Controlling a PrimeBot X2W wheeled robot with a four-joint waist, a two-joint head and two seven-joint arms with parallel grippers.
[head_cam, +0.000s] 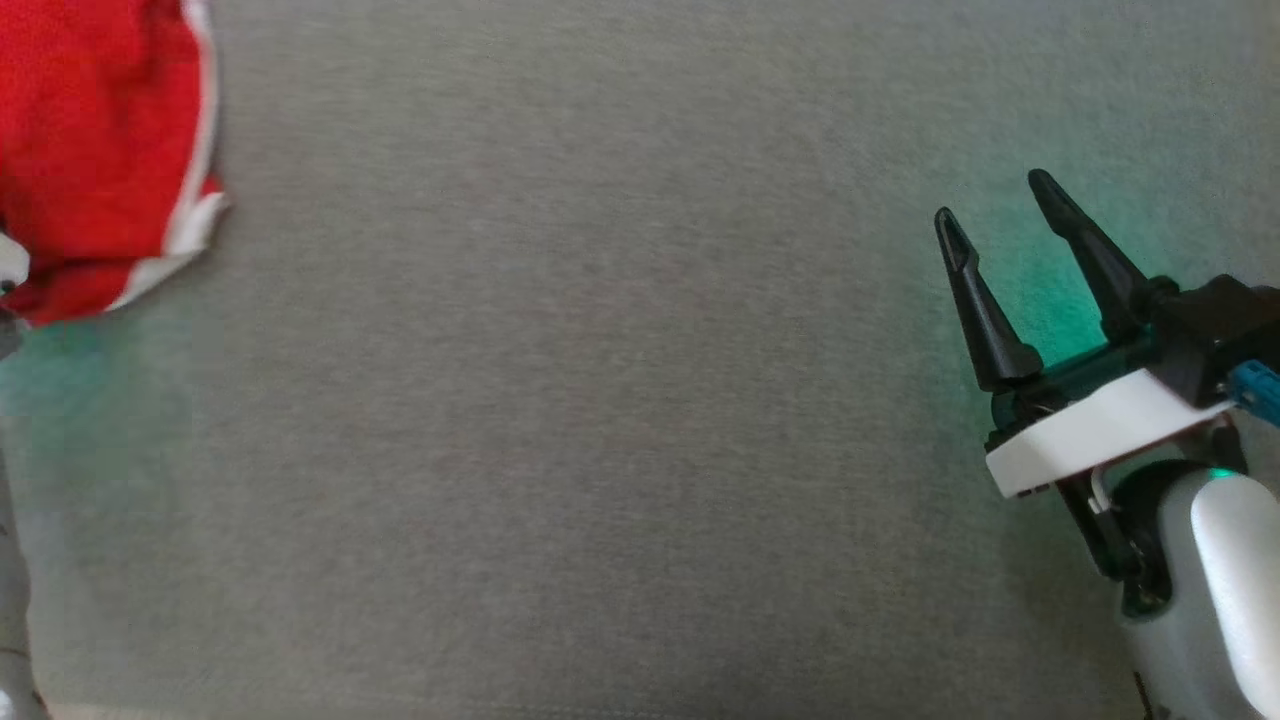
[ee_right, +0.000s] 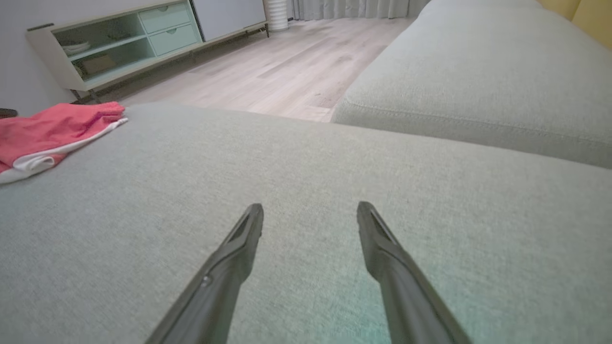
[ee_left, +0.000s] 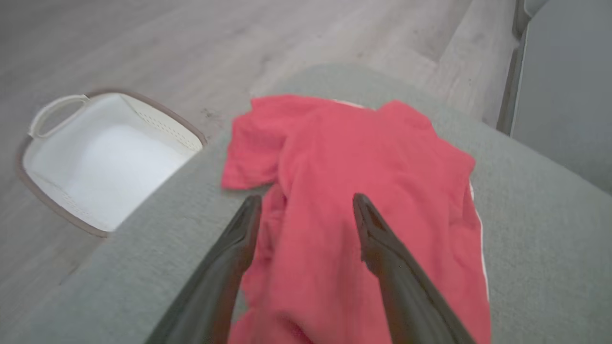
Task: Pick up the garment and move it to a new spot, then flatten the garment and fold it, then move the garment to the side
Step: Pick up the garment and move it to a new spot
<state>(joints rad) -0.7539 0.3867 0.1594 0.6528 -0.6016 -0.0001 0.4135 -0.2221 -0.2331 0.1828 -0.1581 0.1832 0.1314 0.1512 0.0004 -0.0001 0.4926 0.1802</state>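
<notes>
Over the red garment (ee_left: 363, 157) with left gripper (ee_left: 306, 197) spread wide — well apart from it with right gripper (head_cam: 992, 197), likewise wide.

Grey-green upholstered seat (head_cam: 640, 400), woven, broad and flat, rounded at the edge. Lying directly on it, at the upper left in the head view: a red garment (head_cam: 90, 140) with white trim, crumpled, apparently doubled over on itself, though too blurred in the left wrist view to be sure. Beside the seat, a pale wood floor (ee_left: 143, 43), bearing a white basket (ee_left: 105, 167) with a handle, just next to the seat's edge.
</notes>
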